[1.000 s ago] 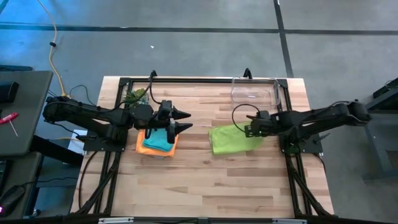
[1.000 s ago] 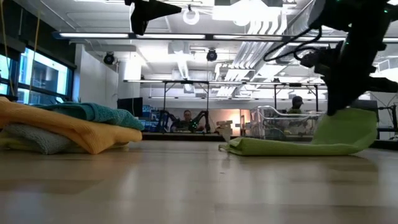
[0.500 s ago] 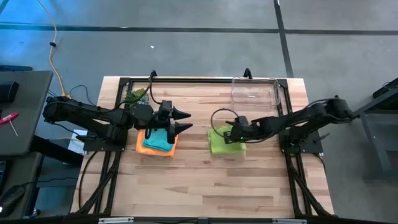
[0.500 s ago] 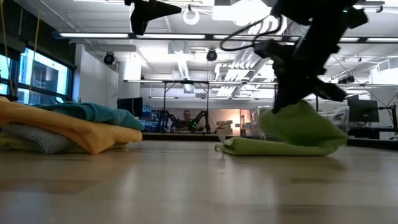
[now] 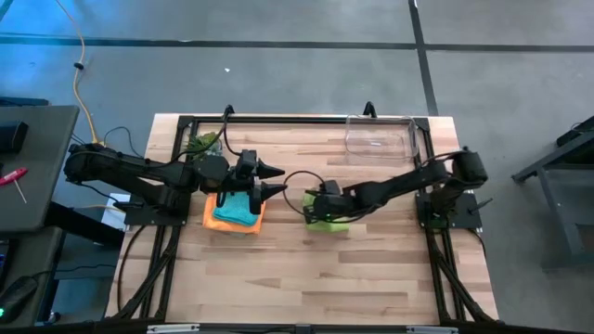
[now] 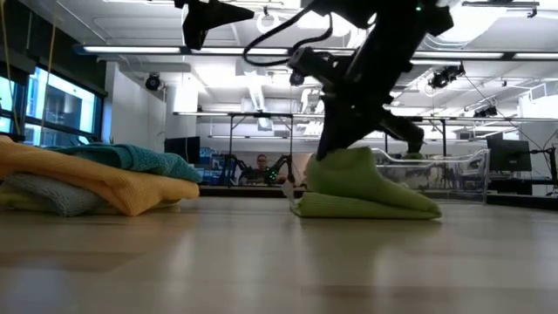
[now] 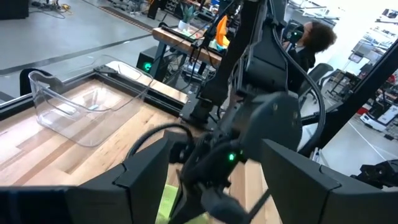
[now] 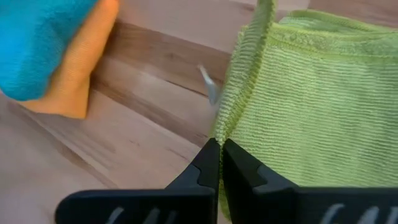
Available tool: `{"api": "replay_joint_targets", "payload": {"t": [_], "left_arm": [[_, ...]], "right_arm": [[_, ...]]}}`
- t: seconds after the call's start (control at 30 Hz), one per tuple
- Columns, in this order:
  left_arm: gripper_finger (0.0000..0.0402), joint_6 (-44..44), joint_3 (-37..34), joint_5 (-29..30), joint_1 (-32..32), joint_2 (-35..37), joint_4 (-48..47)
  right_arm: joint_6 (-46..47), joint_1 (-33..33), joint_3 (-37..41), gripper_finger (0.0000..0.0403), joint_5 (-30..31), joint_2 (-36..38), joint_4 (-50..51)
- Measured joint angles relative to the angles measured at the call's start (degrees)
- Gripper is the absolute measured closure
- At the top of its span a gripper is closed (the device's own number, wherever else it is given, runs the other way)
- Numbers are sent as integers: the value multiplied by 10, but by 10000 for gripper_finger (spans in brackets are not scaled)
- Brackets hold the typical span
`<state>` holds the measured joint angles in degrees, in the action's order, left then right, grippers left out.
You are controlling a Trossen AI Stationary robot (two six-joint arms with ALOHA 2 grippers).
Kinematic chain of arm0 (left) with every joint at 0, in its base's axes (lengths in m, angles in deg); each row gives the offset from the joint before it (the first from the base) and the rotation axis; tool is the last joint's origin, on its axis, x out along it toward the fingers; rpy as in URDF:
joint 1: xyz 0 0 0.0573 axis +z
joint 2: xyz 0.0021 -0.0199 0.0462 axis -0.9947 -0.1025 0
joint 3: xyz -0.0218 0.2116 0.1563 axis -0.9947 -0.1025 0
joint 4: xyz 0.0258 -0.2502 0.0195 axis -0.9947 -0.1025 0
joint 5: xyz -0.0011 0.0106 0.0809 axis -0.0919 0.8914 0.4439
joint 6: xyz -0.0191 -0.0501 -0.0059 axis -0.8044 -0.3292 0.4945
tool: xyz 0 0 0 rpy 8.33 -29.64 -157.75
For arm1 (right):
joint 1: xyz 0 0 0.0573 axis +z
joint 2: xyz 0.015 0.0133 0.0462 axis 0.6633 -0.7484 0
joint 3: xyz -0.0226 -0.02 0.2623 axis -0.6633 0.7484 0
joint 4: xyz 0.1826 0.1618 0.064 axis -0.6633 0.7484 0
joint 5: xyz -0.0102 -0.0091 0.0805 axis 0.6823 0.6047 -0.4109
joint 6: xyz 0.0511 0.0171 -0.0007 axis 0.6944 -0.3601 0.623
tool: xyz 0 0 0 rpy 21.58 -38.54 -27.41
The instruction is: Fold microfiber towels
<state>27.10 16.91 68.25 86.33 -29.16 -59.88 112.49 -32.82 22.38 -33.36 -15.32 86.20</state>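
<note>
Right gripper: the right gripper (image 5: 313, 210) reaches across to the middle of the table, its two dark fingers (image 8: 214, 163) pressed together on the edge of the lime green microfiber towel (image 5: 327, 217), pinching a fold of the cloth.
Lime green towel: lies near the centre of the pale wooden table (image 5: 371, 278), doubled over on itself; in the low view its upper layer humps up under the right arm while the lower layer lies flat on the wood.
Left gripper: the left gripper (image 5: 277, 181) hangs above the table just beside the towel stack, its fingers standing apart with nothing between them.
Towel stack: left of centre, a teal microfiber towel (image 5: 234, 208) sits on top of an orange microfiber towel (image 5: 215, 220); the low view shows a grey cloth (image 6: 48, 194) under the orange one.
Spacing: the stack and the lime green towel lie near each other but apart, with bare wood between.
Clear plastic bin: a clear plastic bin (image 5: 380, 135) stands at the far right corner of the table.
Plant: a small green spiky plant-like object (image 5: 201, 144) sits at the far left, behind the left arm.
</note>
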Motion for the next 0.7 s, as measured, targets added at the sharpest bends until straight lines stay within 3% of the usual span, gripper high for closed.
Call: {"api": "replay_joint_targets", "payload": {"t": [0.43, 0.53, 0.7], "left_arm": [[161, 0, 0, -10, 0, 0, 0], [161, 0, 0, -10, 0, 0, 0], [161, 0, 0, -10, 0, 0, 0]], "right_arm": [[5, 0, -13, 392, -5, -40, -20], [-12, 0, -13, 353, -29, -40, -44], [-44, 0, -13, 250, -53, -34, -52]]}}
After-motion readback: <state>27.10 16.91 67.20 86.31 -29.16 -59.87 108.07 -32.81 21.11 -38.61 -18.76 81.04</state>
